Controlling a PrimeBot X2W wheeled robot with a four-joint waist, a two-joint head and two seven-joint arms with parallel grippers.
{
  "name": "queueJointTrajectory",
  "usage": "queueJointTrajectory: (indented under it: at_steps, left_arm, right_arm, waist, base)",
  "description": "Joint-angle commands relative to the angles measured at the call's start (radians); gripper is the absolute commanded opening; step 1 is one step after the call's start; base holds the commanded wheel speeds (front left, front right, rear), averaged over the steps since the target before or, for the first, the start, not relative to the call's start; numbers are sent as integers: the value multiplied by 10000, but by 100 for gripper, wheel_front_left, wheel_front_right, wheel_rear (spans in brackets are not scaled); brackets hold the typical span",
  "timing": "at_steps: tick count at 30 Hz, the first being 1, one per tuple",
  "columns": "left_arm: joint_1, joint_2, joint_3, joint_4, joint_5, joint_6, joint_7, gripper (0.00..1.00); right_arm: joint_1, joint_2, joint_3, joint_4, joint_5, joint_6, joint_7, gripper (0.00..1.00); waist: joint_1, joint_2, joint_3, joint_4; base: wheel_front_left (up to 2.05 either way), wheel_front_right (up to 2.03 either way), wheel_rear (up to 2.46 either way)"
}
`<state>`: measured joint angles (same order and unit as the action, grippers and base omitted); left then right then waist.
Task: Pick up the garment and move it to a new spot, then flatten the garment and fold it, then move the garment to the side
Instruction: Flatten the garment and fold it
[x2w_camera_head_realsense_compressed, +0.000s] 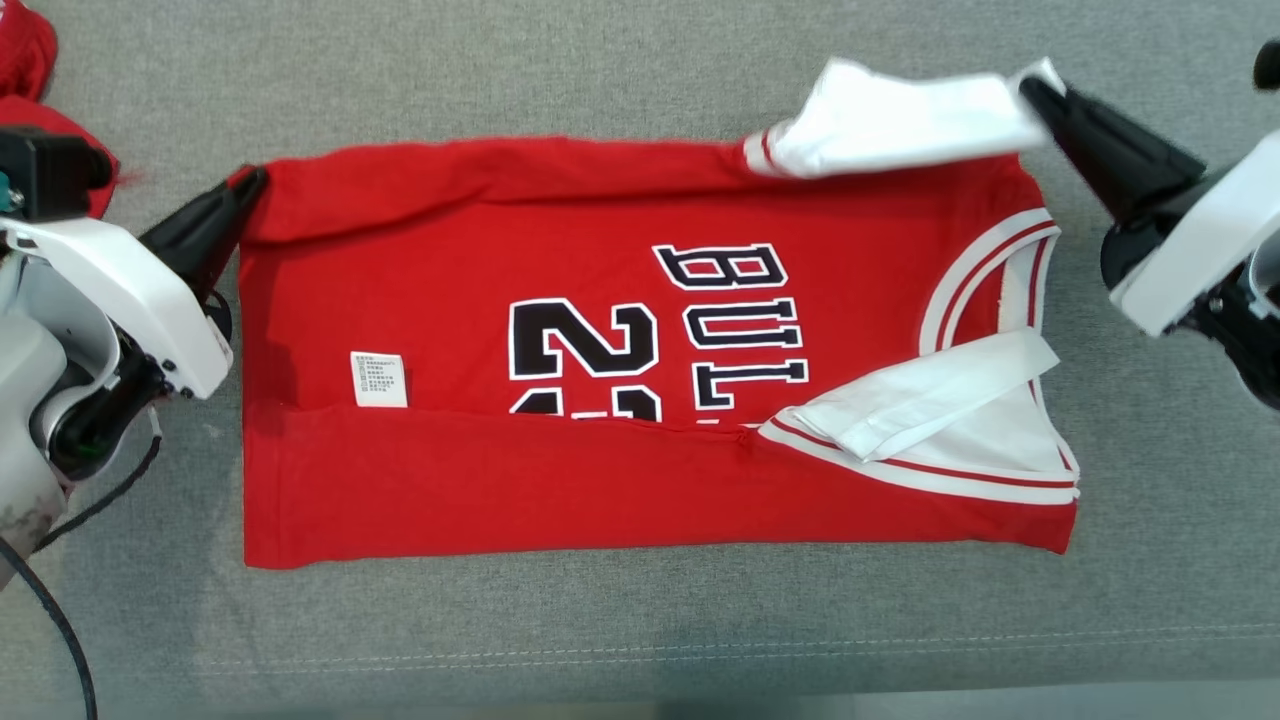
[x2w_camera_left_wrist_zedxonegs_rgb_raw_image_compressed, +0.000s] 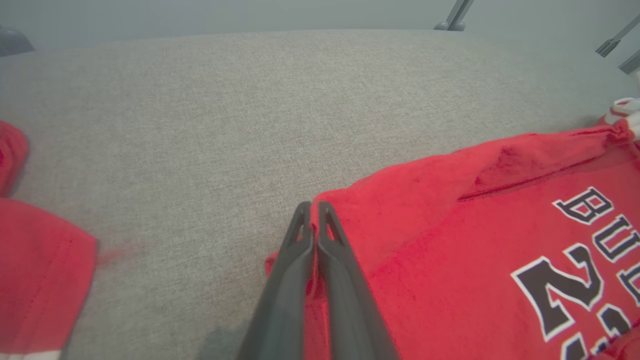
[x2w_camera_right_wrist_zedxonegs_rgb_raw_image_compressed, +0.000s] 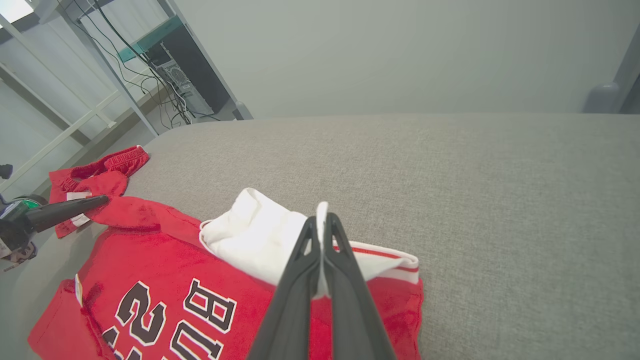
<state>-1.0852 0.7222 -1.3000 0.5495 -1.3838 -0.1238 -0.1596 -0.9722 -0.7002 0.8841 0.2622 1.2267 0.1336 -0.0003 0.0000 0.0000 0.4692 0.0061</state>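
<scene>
The red Bulls jersey (x2w_camera_head_realsense_compressed: 600, 300) lies spread across the middle of a grey upholstered surface (x2w_camera_head_realsense_compressed: 640, 620), collar end toward the robot's right and hem toward its left. The black-and-white "BULLS" lettering and the number below it face up. The near long edge is folded over the body, covering the lower part of the number. A white care label (x2w_camera_head_realsense_compressed: 379, 379) sits just above that fold, near the hem. A white sleeve (x2w_camera_head_realsense_compressed: 930, 400) lies folded inward near the neckline trim.

At the far hem corner, the left gripper (x2w_camera_head_realsense_compressed: 250, 185) has its jaws closed on a pinch of red cloth. In the left wrist view the two dark fingers (x2w_camera_left_wrist_zedxonegs_rgb_raw_image_compressed: 300, 260) press together with the fabric edge between them. At the far collar-end corner, the right gripper (x2w_camera_head_realsense_compressed: 1035, 90) has its jaws closed on the other white sleeve (x2w_camera_head_realsense_compressed: 900, 120), which is raised off the surface. The right wrist view shows white cloth squeezed between that gripper's tips (x2w_camera_right_wrist_zedxonegs_rgb_raw_image_compressed: 320, 222). The far long edge of the jersey runs between the two grips, slightly rolled.

A second red garment (x2w_camera_head_realsense_compressed: 25, 60) lies bunched at the far left, apart from the jersey. A metal rack with a computer tower (x2w_camera_right_wrist_zedxonegs_rgb_raw_image_compressed: 175, 80) stands beyond the surface.
</scene>
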Motion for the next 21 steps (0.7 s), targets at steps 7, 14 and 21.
queueJointTrajectory:
  at_steps: [7,14,21]
  left_arm:
    - [609,1009,240,-730,87,-69,459,0]
    - [1316,1484,206,-1520,175,-69,900,0]
    - [1822,1582,200,-1881,305,-69,1245,0]
  right_arm:
    - [1294,-755,503,-964,862,-29,424,0]
    - [1923,-1013,823,-1335,1469,-29,584,0]
    - [2425,-1154,1155,-1357,1728,-29,682,0]
  waist:
    - [0,0,-590,-232]
    - [0,0,-1034,-314]
    - [0,0,-1149,-311]
  base:
    - [0,0,0]
    - [0,0,0]
    - [0,0,0]
